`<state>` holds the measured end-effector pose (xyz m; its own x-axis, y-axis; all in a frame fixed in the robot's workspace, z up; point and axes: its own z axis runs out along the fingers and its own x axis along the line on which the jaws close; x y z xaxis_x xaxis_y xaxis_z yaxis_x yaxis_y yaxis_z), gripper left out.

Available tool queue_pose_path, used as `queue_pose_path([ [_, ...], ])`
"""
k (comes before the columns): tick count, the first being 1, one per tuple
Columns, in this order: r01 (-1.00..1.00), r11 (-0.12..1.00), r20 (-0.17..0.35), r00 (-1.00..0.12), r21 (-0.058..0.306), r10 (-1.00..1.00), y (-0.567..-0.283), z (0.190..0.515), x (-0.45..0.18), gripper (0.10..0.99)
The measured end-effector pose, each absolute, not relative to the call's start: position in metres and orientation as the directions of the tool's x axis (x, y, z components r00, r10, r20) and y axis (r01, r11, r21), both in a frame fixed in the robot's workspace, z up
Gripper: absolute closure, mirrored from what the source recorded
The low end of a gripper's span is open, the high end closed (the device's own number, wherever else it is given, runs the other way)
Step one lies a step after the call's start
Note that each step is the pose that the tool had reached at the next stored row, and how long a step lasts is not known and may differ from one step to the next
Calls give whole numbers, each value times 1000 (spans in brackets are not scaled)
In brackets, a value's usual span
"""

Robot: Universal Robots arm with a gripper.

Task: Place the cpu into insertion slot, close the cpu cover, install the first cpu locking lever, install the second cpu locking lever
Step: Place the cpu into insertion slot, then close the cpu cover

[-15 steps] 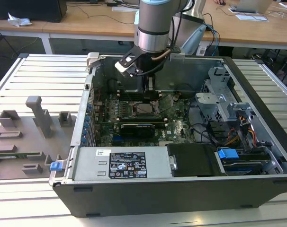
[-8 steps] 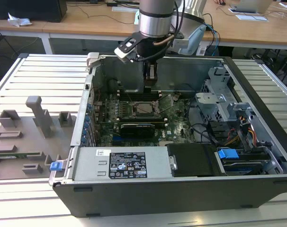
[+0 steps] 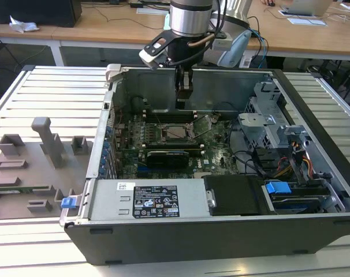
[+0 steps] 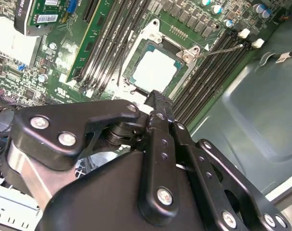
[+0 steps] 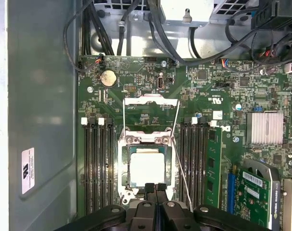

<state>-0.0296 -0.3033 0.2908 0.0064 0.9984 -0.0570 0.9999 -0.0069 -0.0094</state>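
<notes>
The cpu [image 5: 147,168] lies flat in the insertion slot [image 5: 123,168] on the green motherboard, its pale metal top showing; it also shows in the second wrist view [image 4: 154,70]. The cpu cover [image 5: 151,102] is swung open, away from the slot. One thin wire lever [image 5: 180,168] runs loose along the slot's side, and the other lever [image 5: 124,115] stands by the open cover. My gripper [image 5: 155,187] hangs above the slot's edge, shut with nothing between its fingers. In the exterior view, the gripper [image 3: 183,104] hovers over the slot [image 3: 176,132] inside the computer case.
Black memory slots [image 5: 98,168] flank the socket on both sides. A green card [image 5: 254,192] and a heatsink [image 5: 266,127] stand nearby. Cables [image 5: 136,29] cross the case wall. Drive cages [image 3: 267,121] and the power supply [image 3: 146,199] crowd the case.
</notes>
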Motion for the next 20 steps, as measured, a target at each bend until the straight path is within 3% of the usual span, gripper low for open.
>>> queue_pose_path([
  [20,1000,-7,-77,7,-9,997,-303,291,-1,980],
])
